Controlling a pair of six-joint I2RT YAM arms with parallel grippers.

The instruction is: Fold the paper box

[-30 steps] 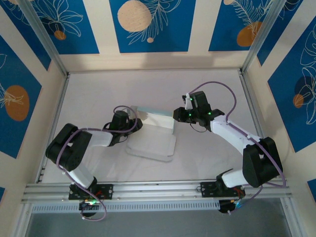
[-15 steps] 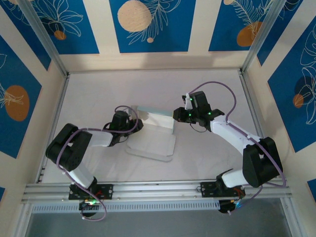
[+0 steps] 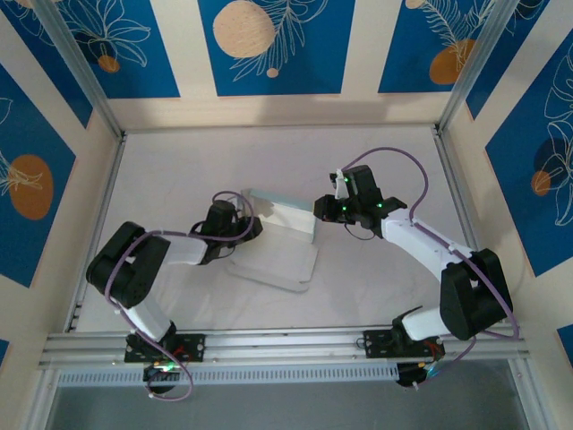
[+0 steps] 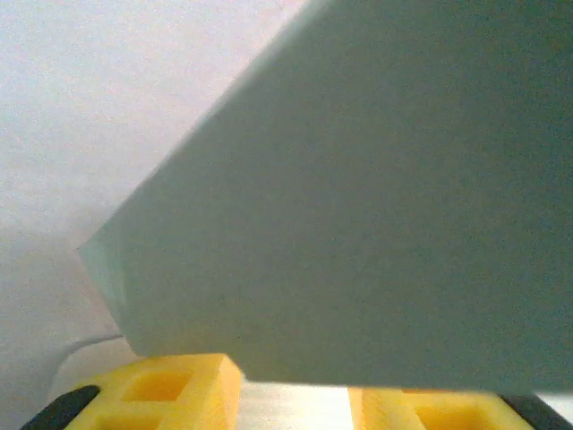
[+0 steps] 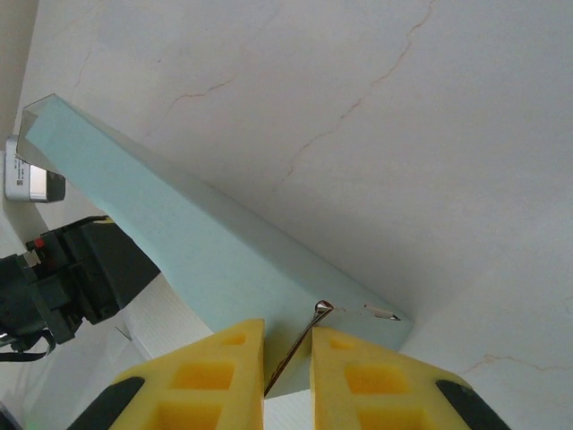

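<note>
Jaws nipped tight on a thin card edge: the right gripper (image 5: 286,363) pinches the paper box (image 3: 276,255) at the 3 o'clock end of its raised mint panel. Over at 9 o'clock, the left gripper (image 4: 295,387) shows yellow fingers (image 4: 170,390) slightly apart under that panel; gripping or not, can't tell. The white sheet lies flat at the panel's 6 o'clock, in the middle of the table (image 3: 179,161).

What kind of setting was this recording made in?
Probably a lab robot cell: aluminium rails frame a white table, blue leaf-print panels wall it, and two arms are bolted at its near edge.
</note>
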